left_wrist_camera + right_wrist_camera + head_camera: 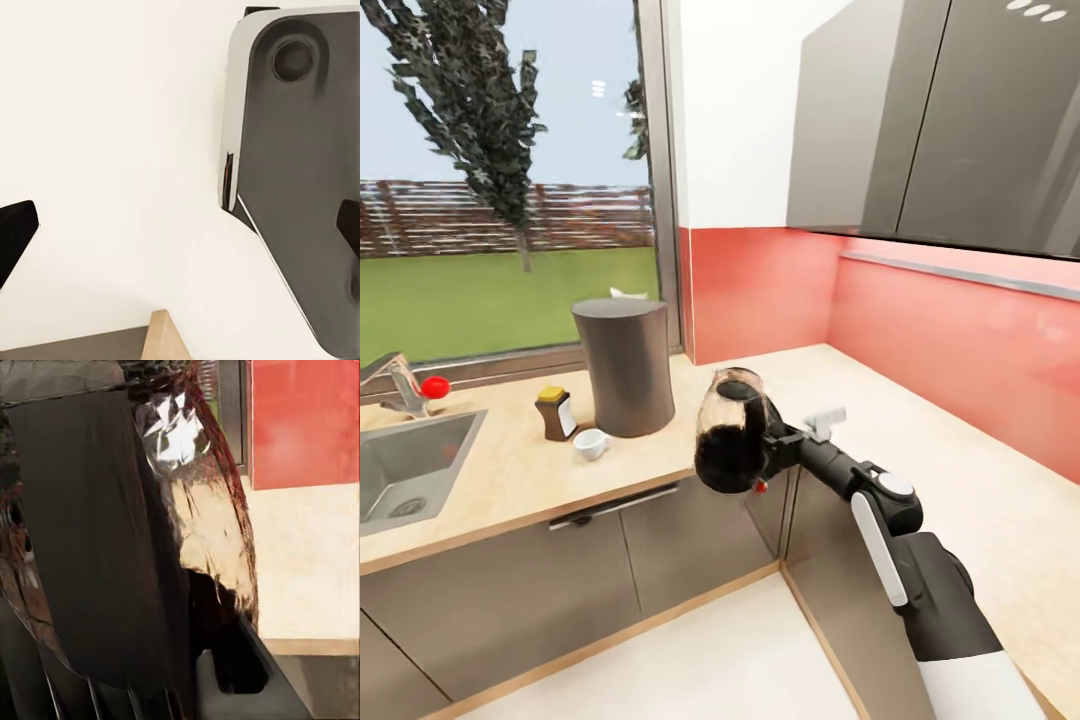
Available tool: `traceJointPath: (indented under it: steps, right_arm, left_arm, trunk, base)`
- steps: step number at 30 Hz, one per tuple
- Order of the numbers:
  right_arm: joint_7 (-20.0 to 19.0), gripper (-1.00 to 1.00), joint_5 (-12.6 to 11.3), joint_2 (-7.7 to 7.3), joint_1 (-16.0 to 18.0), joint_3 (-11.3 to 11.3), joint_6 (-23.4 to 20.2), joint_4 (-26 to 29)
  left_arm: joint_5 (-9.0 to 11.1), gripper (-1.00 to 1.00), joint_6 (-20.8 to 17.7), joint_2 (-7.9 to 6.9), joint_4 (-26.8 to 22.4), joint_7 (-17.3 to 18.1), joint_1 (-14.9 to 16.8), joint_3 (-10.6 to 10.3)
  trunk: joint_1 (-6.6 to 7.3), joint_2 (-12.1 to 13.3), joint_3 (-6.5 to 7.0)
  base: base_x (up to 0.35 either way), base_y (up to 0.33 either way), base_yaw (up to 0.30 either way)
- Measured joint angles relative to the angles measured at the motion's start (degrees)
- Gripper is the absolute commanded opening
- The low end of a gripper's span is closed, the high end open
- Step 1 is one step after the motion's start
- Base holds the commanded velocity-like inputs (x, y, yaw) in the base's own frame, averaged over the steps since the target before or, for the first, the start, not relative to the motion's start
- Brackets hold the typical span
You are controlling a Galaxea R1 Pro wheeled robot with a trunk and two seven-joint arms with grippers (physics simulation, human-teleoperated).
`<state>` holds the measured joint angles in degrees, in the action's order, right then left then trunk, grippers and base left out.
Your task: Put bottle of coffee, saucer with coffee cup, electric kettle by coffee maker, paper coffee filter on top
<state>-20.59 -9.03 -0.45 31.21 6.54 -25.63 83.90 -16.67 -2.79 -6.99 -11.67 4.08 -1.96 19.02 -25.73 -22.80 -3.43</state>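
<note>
- The countertop (510,470) carries the tall dark coffee maker (625,365) by the window, with the bottle of coffee (556,413) and a white coffee cup (591,444) just beside it.
- The electric kettle (730,432), dark and glassy, hangs off the counter's edge, clamped in the right gripper (778,447); the kettle step looks in hand, and next it needs carrying over and setting down near the maker.
- The left gripper (180,225) has its fingers spread, holding nothing.
- No readable labels.

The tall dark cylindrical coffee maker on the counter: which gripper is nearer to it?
Right. The right gripper holds the dark glass kettle just beside the coffee maker; the left gripper faces white floor.
</note>
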Motion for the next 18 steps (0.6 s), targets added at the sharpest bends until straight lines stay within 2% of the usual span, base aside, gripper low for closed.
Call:
traceJointPath:
  steps: [2,12,13,17,18]
  right_arm:
    - [3.0,-1.00,-0.4,0.08,0.0,0.0,-0.1,0.1]
    - [11.5,-1.00,-0.7,0.49,0.0,0.1,-0.2,0.0]
    - [13.8,-1.00,-0.6,0.51,0.0,0.4,-0.2,0.0]
    - [20.1,-1.00,-1.0,0.70,0.0,2.9,0.2,-0.1]
    - [22.1,-1.00,-1.0,0.71,0.0,5.7,2.4,-0.1]
  left_arm:
    - [0.0,1.00,0.0,-0.02,0.0,0.0,0.0,0.0]
    - [0.0,1.00,0.0,-0.03,0.3,0.0,0.0,0.1]
    - [0.0,1.00,0.0,-0.05,0.7,0.0,0.0,0.1]
    - [0.0,1.00,0.0,-0.07,1.5,0.0,0.0,0.2]
    - [0.1,1.00,-0.1,-0.07,1.9,0.0,0.0,0.2]
  trunk:
    - [0.00,0.0,0.00]
    - [-0.02,0.0,0.00]
    - [0.00,0.0,0.00]
    - [0.01,0.0,0.00]
    - [0.01,0.0,0.00]
  base:
    - [0.178,0.002,0.000]
    - [0.061,0.000,0.000]
    - [0.178,0.000,0.000]
    - [0.267,0.000,0.000]
    - [0.329,0.000,0.000]
